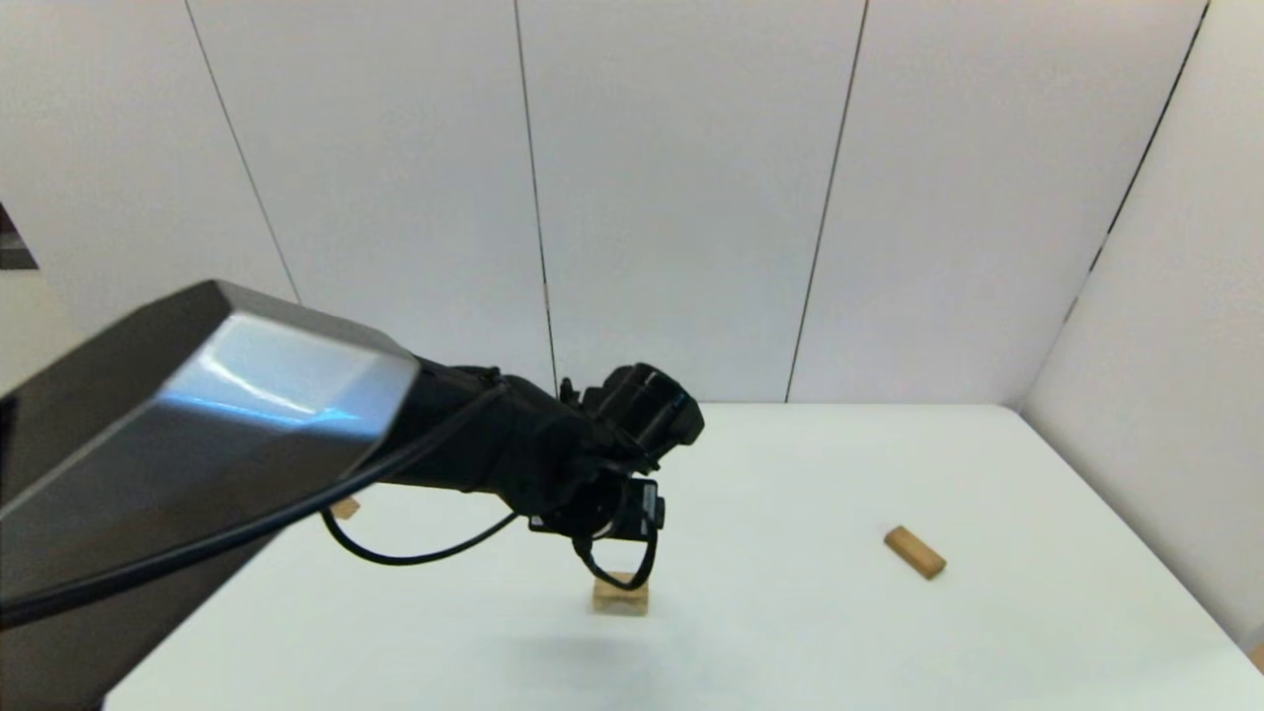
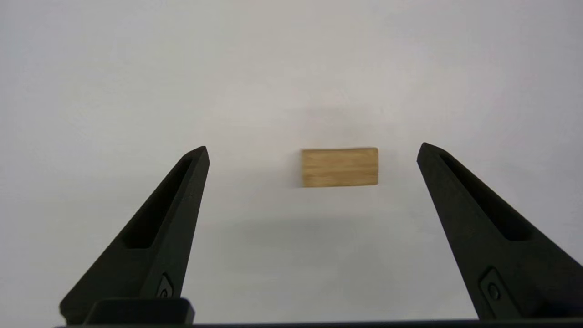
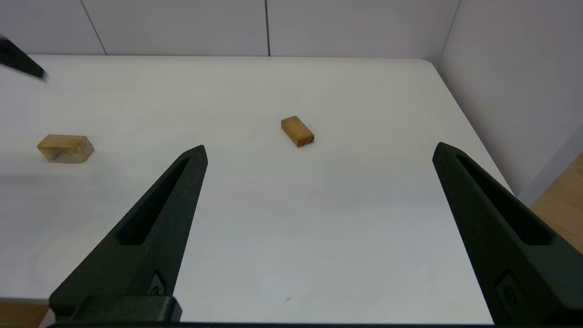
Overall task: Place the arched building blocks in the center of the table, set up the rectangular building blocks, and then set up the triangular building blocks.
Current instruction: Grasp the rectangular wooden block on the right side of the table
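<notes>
The arched building block [image 1: 620, 595] rests on the white table [image 1: 790, 632] near its middle, notch down, also seen as arched block [image 3: 65, 148]. My left gripper [image 2: 313, 150] hangs open and tilted above it, its fingers [image 2: 182, 196] wide on either side of the block [image 2: 339, 167] and clear of it. The rectangular building block [image 1: 914, 552] lies flat to the right, also seen as rectangular block [image 3: 297, 131]. A corner of the triangular building block [image 1: 345, 508] peeks out behind my left arm. My right gripper [image 3: 319, 148] is open, raised at the near edge.
White wall panels [image 1: 691, 197] stand behind the table and along its right side. The table's right edge [image 3: 473, 132] drops off to a wooden floor. My left arm [image 1: 247, 425] covers much of the table's left part.
</notes>
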